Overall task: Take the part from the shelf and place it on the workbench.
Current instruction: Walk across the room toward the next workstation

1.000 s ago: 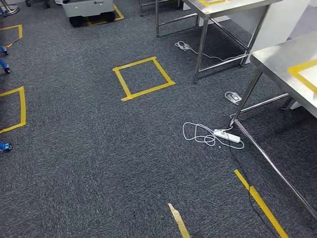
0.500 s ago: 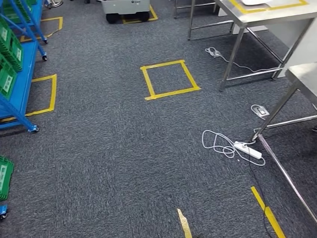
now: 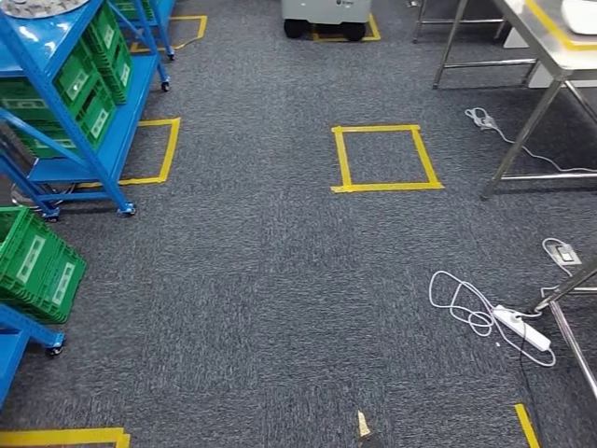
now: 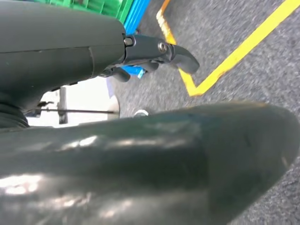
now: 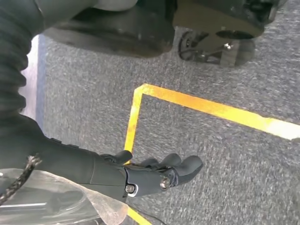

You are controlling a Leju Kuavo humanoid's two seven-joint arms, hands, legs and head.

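Note:
A blue wheeled shelf stands at the left of the head view, loaded with green bins. A grey round object lies on its top deck, cut off by the picture's edge. The steel workbench is at the far right, with a white object on it. My left hand hangs beside my body with its fingers stretched out and nothing in it; green bins and blue shelf frame show behind it. My right hand hangs over the carpet, fingers straight and empty.
A second blue rack with a green crate sits at the near left. A yellow tape square marks the carpet ahead. A white power strip and coiled cable lie near table legs at the right. A white wheeled machine stands far ahead.
The camera has swung left: the tape square, cable and tables slid right in the picture, and the blue shelf with green bins came into view at the left.

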